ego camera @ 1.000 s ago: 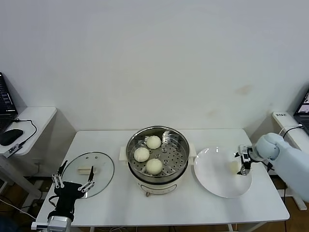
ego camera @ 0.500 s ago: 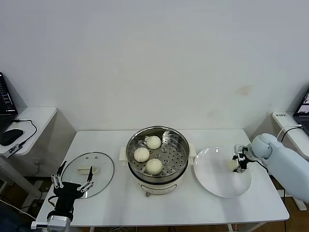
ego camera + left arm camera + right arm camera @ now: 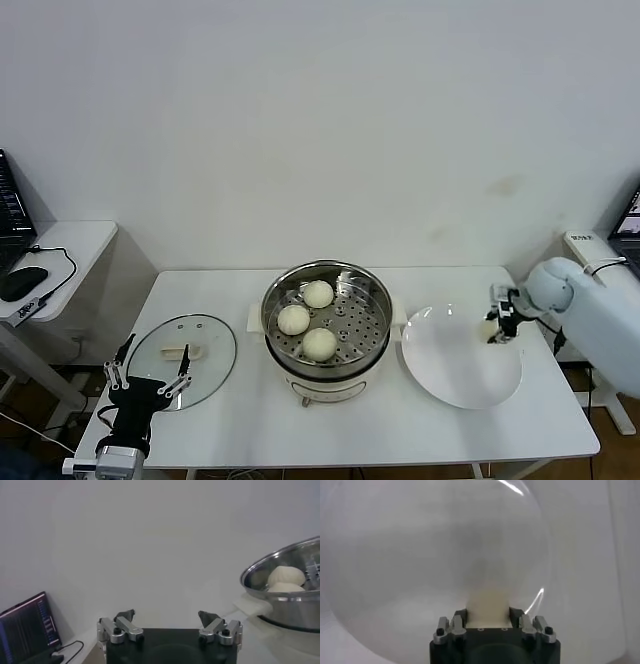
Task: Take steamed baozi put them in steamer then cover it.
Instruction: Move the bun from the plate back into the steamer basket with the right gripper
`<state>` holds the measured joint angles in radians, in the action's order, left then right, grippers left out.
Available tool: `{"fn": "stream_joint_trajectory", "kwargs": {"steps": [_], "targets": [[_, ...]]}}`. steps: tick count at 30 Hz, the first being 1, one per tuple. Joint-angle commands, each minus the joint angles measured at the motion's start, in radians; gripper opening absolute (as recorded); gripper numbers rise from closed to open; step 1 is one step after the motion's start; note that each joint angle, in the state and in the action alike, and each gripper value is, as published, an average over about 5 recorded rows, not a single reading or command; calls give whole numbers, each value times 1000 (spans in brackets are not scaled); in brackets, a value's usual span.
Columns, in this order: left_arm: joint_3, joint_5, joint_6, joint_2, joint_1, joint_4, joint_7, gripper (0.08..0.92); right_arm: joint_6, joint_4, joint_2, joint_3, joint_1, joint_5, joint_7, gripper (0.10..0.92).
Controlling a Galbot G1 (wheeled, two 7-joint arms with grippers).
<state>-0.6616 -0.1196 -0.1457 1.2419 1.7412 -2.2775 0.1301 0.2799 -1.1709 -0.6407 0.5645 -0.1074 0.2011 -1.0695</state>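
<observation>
Right hand (image 3: 499,328) had the last baozi (image 3: 489,602) pinched, lifted off the plate (image 3: 455,365).
Three sat in the steamer (image 3: 327,320); next I'd guess carry it over. Left hand (image 3: 150,377) waited open by the cover (image 3: 182,347).

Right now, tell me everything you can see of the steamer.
The steamer is a round, shiny steel pot on a cream-white base with small side handles, upright mid-table between the glass cover and the white plate. It is uncovered; three baozi lie on its perforated tray. Neither tool touches it.
</observation>
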Motion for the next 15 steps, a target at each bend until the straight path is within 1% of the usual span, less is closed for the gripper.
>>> {"fn": "stream_joint_trajectory", "kwargs": {"steps": [1,4,8,11,15], "targets": [[7,-1,-2,0,-10,13,0,823,88,-250,86,356,426,-211,-19,549],[17,-1,-2,1,-20,18,0,823,126,-313,57,477,589,-295,-5,551],[29,-1,-2,2,-32,27,1,823,185,-364,-23,559,747,-398,19,556],[32,-2,-2,2,-35,30,1,823,231,-394,-89,589,815,-488,49,560],[32,-3,-2,2,-35,27,2,823,302,-447,-163,626,838,-614,127,566]]}}
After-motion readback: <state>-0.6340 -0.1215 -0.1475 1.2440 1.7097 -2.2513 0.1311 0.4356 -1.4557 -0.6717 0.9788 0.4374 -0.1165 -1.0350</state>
